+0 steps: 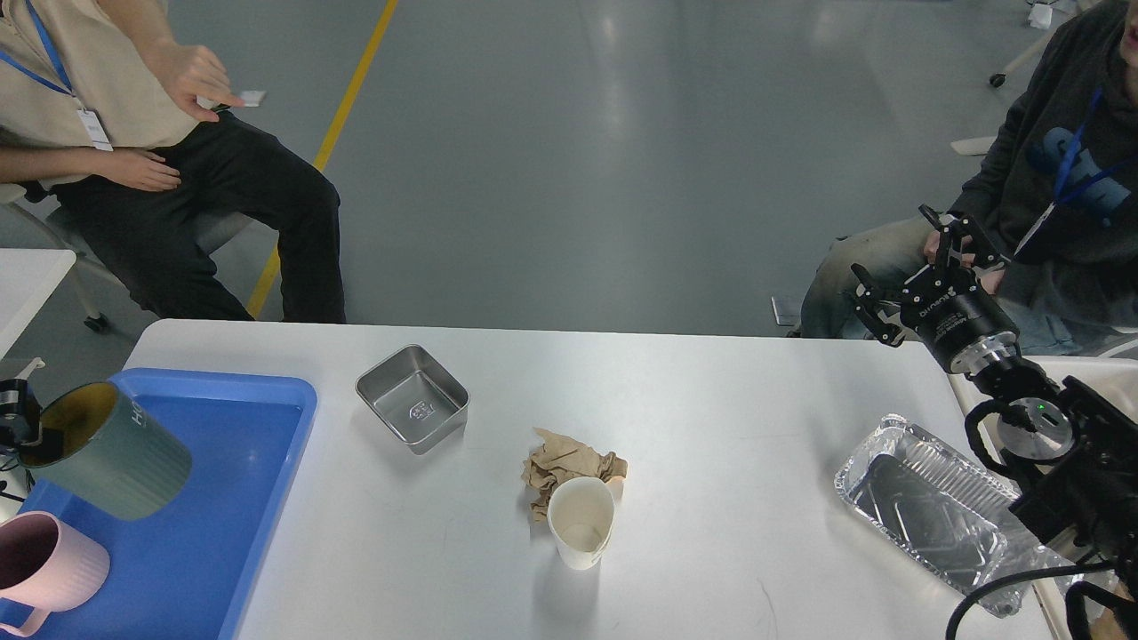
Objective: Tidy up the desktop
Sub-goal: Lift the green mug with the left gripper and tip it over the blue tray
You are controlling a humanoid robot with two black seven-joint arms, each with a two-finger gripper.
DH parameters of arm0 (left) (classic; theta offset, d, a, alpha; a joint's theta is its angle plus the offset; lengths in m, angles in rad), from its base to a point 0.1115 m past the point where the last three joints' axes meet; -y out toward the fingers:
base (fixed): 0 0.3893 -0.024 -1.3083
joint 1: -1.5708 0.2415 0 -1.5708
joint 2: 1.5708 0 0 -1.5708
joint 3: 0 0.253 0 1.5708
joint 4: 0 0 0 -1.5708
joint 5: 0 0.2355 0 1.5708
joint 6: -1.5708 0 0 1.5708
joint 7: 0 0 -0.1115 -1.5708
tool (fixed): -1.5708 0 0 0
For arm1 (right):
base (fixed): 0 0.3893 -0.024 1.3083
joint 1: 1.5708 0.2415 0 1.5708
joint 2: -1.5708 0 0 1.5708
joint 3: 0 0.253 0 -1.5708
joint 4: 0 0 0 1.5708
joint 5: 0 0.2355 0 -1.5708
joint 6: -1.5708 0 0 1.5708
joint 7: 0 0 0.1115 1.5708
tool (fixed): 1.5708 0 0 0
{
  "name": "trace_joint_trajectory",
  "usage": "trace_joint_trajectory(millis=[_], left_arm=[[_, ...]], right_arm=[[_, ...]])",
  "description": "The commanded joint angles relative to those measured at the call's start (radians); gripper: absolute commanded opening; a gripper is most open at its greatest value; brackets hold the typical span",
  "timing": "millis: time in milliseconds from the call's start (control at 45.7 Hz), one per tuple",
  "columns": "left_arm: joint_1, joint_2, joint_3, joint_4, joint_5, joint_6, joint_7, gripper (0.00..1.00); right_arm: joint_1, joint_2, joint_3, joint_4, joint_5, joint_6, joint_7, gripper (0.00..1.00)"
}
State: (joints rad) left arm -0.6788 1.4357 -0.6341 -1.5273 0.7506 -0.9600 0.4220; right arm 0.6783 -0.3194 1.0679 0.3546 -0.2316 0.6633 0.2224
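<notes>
- A single head view is given, looking forward and down from above the desktop [676, 391].
- The near edge is cropped; the far edge and floor beyond are seen.
- The right gripper [916, 267] is raised at mid-distance, right.

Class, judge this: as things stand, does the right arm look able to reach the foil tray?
Probably yes. The right claw is open and empty, raised beyond the desktop edge, and the foil tray lies uncovered beside that arm with nothing between them.
</notes>
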Motion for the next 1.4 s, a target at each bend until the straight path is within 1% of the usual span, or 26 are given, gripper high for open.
trace_joint_trajectory(millis=[0,87,175,284,372,437,525,634,787,1028,1225,1378], left_arm=[[0.004,-0.046,0.048,0.079,0.094,0.0,-0.068,0.0],[0.011,-0.06,0.083,0.107,0.148,0.0,-0.097,0.0],[0.038,-0.064,0.119,0.116,0.2,0.0,-0.143,0.0],[0.096,-0.087,0.157,0.119,0.271,0.095,-0.195,0.0],[0.156,-0.109,0.165,0.134,0.332,0.185,-0.253,0.0],[0.197,-0.139,0.165,0.153,0.358,0.254,-0.278,0.0],[0.243,-0.181,0.165,0.174,0.365,0.313,-0.287,0.0],[0.286,-0.201,0.166,0.174,0.378,0.349,-0.289,0.0],[0.338,-0.218,0.166,0.177,0.415,0.42,-0.31,0.0],[0.392,-0.238,0.168,0.177,0.426,0.5,-0.315,0.0],[0.4,-0.248,0.174,0.177,0.426,0.507,-0.315,0.02],[0.4,-0.25,0.174,0.177,0.426,0.509,-0.316,0.12]], right_arm=[[-0.003,-0.001,0.0,0.0,0.0,-0.001,0.0,1.0],[-0.006,-0.001,0.0,0.0,0.0,0.001,0.0,1.0],[-0.011,-0.007,0.0,0.001,0.0,0.001,0.0,1.0],[-0.014,-0.007,0.0,0.001,0.0,0.001,0.0,1.0],[-0.016,-0.007,0.0,0.0,0.0,0.001,0.0,1.0],[-0.017,-0.007,0.0,0.001,0.0,0.001,0.0,1.0],[-0.02,-0.007,0.0,0.001,0.0,0.002,0.002,1.0],[-0.026,-0.007,0.0,0.001,0.0,0.002,0.0,1.0],[-0.026,-0.015,0.0,0.001,0.0,0.002,0.002,1.0],[-0.028,-0.018,0.0,0.0,0.0,0.002,0.002,1.0],[-0.029,-0.018,0.0,0.001,0.0,0.002,0.002,1.0],[-0.033,-0.018,0.0,0.001,0.0,0.002,0.002,1.0]])
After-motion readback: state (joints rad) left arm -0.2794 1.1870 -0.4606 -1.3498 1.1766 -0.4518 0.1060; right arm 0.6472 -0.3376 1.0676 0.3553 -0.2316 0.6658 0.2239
